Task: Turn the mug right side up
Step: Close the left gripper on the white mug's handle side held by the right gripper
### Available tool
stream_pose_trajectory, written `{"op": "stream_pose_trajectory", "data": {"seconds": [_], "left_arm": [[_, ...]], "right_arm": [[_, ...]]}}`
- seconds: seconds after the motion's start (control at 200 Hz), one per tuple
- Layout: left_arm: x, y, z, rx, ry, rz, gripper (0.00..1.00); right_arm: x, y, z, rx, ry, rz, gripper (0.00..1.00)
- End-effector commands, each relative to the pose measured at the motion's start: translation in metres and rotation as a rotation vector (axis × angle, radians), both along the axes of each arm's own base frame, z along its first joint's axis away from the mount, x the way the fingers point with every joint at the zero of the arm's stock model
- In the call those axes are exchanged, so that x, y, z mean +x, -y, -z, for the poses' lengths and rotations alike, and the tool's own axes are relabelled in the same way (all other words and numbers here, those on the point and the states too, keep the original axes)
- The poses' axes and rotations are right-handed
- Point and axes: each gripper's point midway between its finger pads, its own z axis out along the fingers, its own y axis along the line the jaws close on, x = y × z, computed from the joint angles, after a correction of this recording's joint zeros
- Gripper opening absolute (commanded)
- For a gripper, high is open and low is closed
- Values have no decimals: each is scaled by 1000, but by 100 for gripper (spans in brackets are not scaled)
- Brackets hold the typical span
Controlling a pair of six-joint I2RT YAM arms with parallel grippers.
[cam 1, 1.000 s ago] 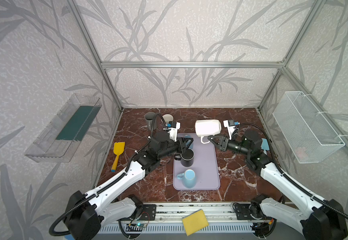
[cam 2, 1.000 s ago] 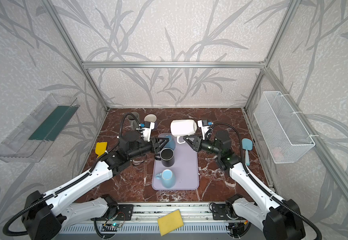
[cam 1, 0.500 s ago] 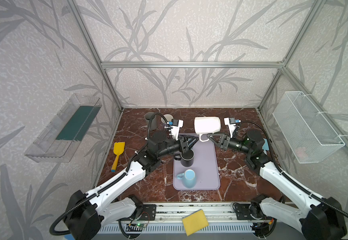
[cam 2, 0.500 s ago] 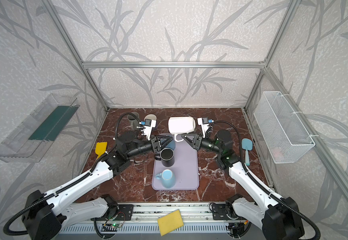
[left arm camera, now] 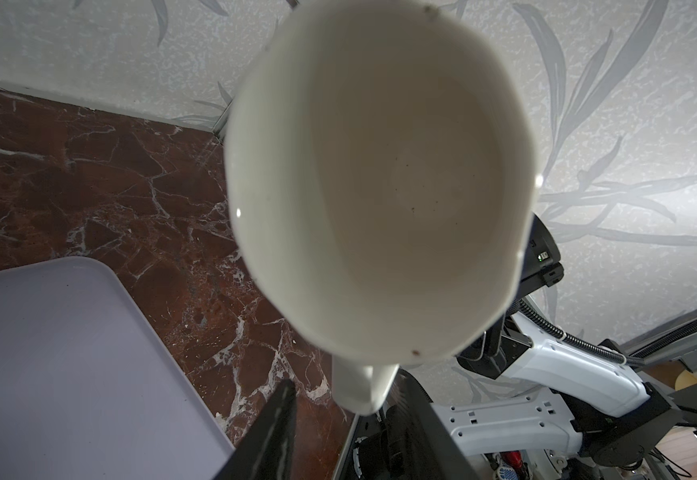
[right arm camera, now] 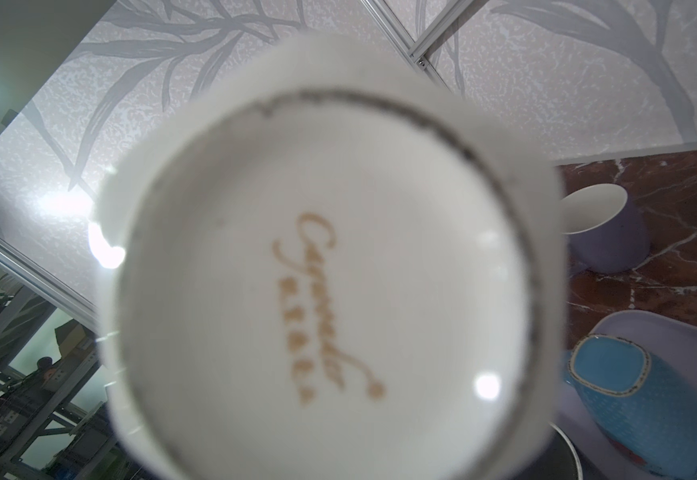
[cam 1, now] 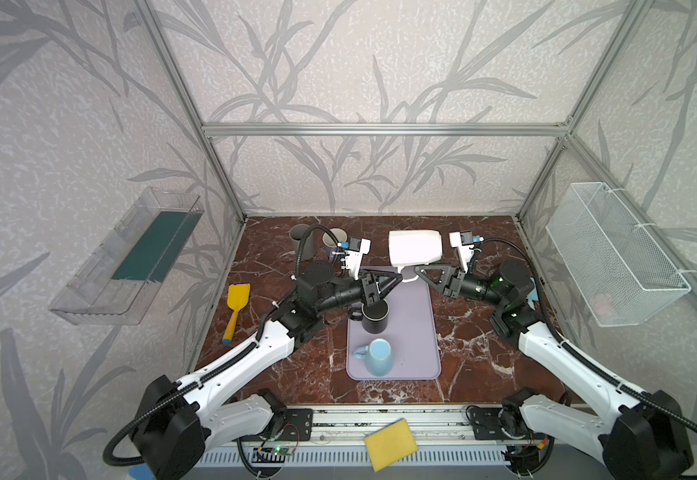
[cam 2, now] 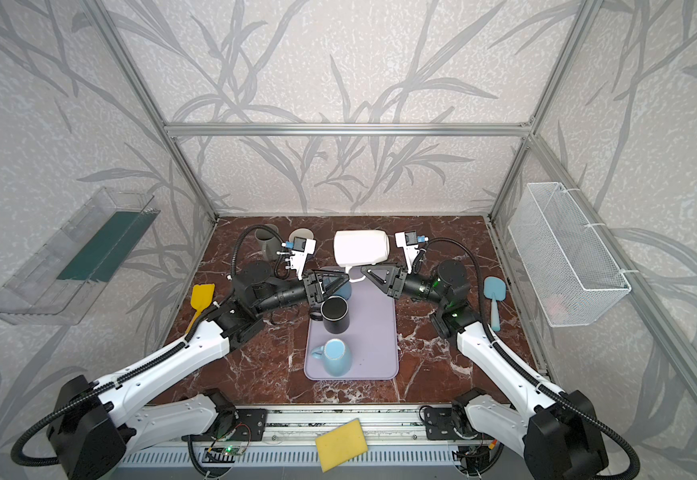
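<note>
I had the white mug point(cam 1: 415, 248) up in the air, clear of the table, over the far end of the purple mat point(cam 1: 417, 332). It lay on its side. Its long axis ran level, crosswise between my two arms, in both top views point(cam 2: 361, 247). The mouth faced my left arm: my left wrist camera looked straight into the pale hollow point(left arm camera: 380, 178). The base faced my right arm, and my right wrist camera saw little but the round underside with its gold lettering point(right arm camera: 322, 266). The handle point(left arm camera: 361, 386) pointed down towards the mat.

My right pincer point(cam 1: 418, 270) was drawn together on that handle, just under the body of the mug, and it carried the weight. My left pincer point(cam 1: 399, 276) reached in from the opposite side, its tips close under the mouth end. Its fingers point(left arm camera: 272, 428) stood apart with the handle between them. One finger was clear of the handle. The other was close beside it, and I could not tell whether it touched.

Below, on the mat, a black mug point(cam 1: 375, 318) stood with its mouth up, just under my left pincer. A blue mug point(cam 1: 378, 356) sat nearer the front edge, apart from it. Neither touched the white mug.
</note>
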Motion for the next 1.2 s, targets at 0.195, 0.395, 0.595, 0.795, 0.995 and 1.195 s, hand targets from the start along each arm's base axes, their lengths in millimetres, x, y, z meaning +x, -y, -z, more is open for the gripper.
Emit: {"op": "stream_pose_trajectory", "data": {"seconds": [0.195, 0.395, 0.595, 0.795, 0.995, 1.195], "left_arm": [[-9, 12, -27, -108, 42, 97, 43], [-9, 15, -31, -133, 50, 116, 43], [-10, 15, -35, -145, 62, 124, 42], [-10, 14, -38, -157, 71, 124, 39], [-11, 14, -39, -159, 74, 123, 32], [-11, 12, -40, -159, 83, 113, 23]], "right_arm": [[-15, -1, -57, 111, 194, -58, 0], [-18, -7, -56, 110, 195, -81, 0], [-20, -9, -54, 107, 196, -93, 0], [-22, -13, -56, 113, 197, -115, 0], [-23, -15, -56, 113, 198, -128, 0], [-24, -15, -55, 111, 197, -133, 0]]}}
